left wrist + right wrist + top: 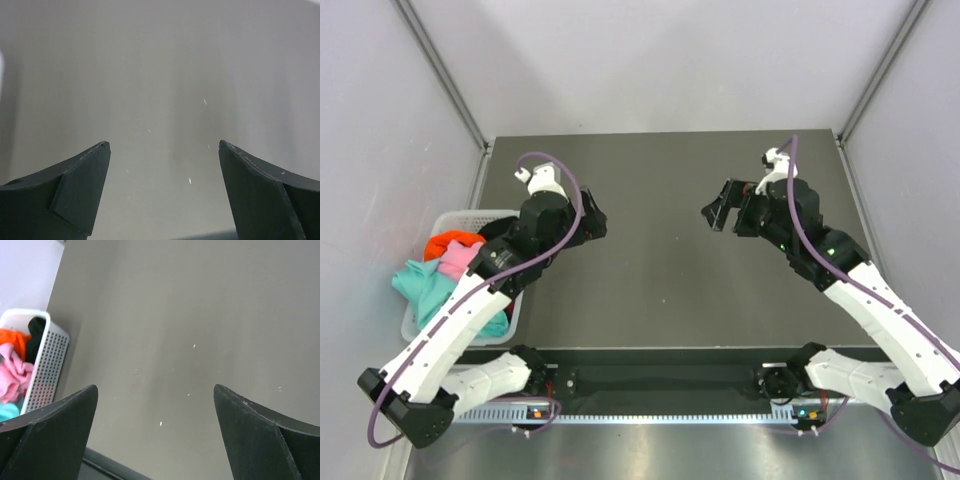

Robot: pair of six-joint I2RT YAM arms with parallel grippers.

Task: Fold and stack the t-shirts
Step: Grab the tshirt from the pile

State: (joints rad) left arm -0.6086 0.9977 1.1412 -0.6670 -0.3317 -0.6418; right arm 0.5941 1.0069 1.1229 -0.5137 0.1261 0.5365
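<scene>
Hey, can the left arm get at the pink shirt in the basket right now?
Probably yes. The left gripper is open and empty over bare table, and the pink shirt lies uncovered atop the basket pile right beside that arm; it would need to fold back leftward.

A white lattice basket (480, 214) sits at the grey table's (660, 265) left edge.

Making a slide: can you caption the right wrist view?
Right gripper, fingers spread, above the grey table; t-shirts heaped in the white basket at left.
</scene>
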